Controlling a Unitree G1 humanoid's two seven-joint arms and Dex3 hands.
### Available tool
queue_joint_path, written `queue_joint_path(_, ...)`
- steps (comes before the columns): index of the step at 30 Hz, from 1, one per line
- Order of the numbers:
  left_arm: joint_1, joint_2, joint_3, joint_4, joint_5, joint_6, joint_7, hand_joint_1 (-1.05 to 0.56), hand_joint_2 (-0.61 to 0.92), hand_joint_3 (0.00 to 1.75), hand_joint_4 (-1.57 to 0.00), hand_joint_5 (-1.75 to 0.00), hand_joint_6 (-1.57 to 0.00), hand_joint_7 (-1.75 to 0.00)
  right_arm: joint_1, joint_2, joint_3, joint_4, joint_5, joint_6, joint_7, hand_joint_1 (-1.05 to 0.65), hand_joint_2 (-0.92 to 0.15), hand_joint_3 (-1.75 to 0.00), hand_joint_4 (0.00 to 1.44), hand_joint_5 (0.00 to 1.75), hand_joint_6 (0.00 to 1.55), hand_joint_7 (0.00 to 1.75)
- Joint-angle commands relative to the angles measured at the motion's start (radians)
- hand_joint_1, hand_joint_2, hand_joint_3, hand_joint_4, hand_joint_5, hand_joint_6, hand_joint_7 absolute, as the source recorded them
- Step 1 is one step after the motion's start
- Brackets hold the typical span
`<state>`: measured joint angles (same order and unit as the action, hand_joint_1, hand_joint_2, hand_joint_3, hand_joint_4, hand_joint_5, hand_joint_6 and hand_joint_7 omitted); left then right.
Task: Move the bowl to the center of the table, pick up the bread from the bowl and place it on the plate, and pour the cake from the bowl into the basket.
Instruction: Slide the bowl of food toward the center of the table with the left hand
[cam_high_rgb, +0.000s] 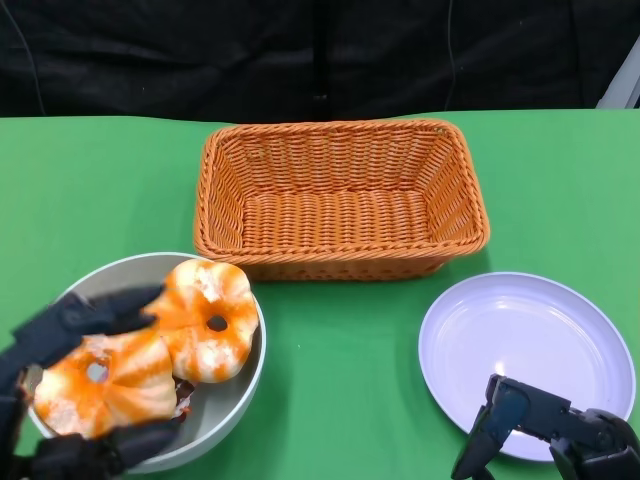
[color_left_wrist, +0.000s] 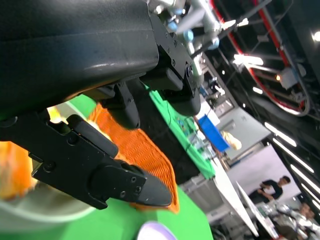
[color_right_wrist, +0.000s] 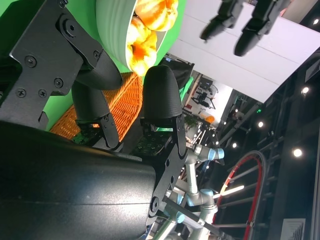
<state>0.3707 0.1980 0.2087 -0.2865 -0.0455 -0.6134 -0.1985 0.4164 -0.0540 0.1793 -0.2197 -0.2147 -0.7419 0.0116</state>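
Note:
The grey bowl (cam_high_rgb: 250, 372) stands at the table's near left and holds two orange-and-white striped ring-shaped pieces (cam_high_rgb: 208, 320); I cannot tell bread from cake. My left hand (cam_high_rgb: 70, 325) hovers over the bowl's left part with its fingers spread. In the right wrist view its fingertips (color_right_wrist: 225, 21) hang well clear of the bowl (color_right_wrist: 112, 22), holding nothing. The white plate (cam_high_rgb: 525, 350) lies at the near right and has nothing on it. My right hand (cam_high_rgb: 555, 432) hovers over the plate's near edge, fingers (color_right_wrist: 160, 95) closed and holding nothing. The orange wicker basket (cam_high_rgb: 340, 195) sits mid-table.
Green cloth covers the table, with a dark curtain behind it. The basket (color_left_wrist: 145, 150) lies just behind the bowl and the plate (color_left_wrist: 155, 232). A strip of bare cloth separates bowl and plate. People stand far off in the left wrist view.

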Motion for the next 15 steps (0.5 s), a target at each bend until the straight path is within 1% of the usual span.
queue_joint_path(1, -0.035, 0.034, 0.063, 0.05, 0.011, 0.008, 0.025, -0.67, 0.92, 0.34, -0.26, -0.75, -0.38, -0.27, 0.003, -0.007, -0.004, 0.007, 0.01, -0.016, -0.006, 0.02, -0.08, -1.71, 0.81, 1.62, 0.79, 1.4)
queue_joint_path(3, -0.047, 0.045, 0.094, 0.071, 0.026, 0.024, 0.034, -0.71, 0.92, 0.37, -0.13, -0.8, -0.33, -0.26, 0.005, -0.008, -0.004, 0.009, 0.009, -0.019, -0.006, 0.02, -0.08, -1.71, 0.82, 1.63, 0.8, 1.41)
queue_joint_path(6, -0.064, 0.057, 0.123, 0.108, 0.06, 0.029, 0.053, -0.73, 0.92, 0.41, -0.03, -0.81, -0.27, -0.23, 0.008, -0.008, -0.004, 0.004, 0.005, -0.014, -0.005, 0.01, -0.08, -1.71, 0.82, 1.63, 0.8, 1.4)
queue_joint_path(7, -0.074, 0.061, 0.131, 0.126, 0.072, 0.034, 0.061, -0.73, 0.92, 0.42, -0.02, -0.81, -0.26, -0.23, 0.006, -0.009, -0.005, 0.007, 0.003, -0.018, -0.006, 0.01, -0.08, -1.71, 0.82, 1.63, 0.8, 1.4)
queue_joint_path(10, -0.087, 0.064, 0.141, 0.149, 0.089, 0.038, 0.073, -0.74, 0.92, 0.44, 0.0, -0.73, -0.24, -0.22, 0.003, -0.009, -0.006, 0.011, 0.002, -0.026, -0.007, 0.01, -0.08, -1.71, 0.84, 1.62, 0.81, 1.4)
queue_joint_path(11, -0.093, 0.068, 0.145, 0.159, 0.108, 0.057, 0.083, -0.74, 0.92, 0.44, 0.0, -0.73, -0.24, -0.22, 0.004, -0.009, -0.007, 0.013, 0.002, -0.027, -0.006, 0.01, -0.08, -1.7, 0.84, 1.62, 0.81, 1.4)
queue_joint_path(13, -0.1, 0.072, 0.151, 0.169, 0.133, 0.081, 0.097, -0.74, 0.92, 0.44, 0.0, -0.66, -0.22, -0.21, 0.005, -0.009, -0.007, 0.016, 0.003, -0.029, -0.006, 0.02, -0.08, -1.71, 0.84, 1.62, 0.81, 1.39)
queue_joint_path(15, -0.113, 0.076, 0.149, 0.201, 0.155, 0.114, 0.11, -0.72, 0.92, 0.42, 0.0, -0.65, -0.2, -0.2, 0.007, -0.008, -0.003, 0.019, 0.009, -0.028, -0.004, 0.02, -0.08, -1.7, 0.82, 1.62, 0.81, 1.39)
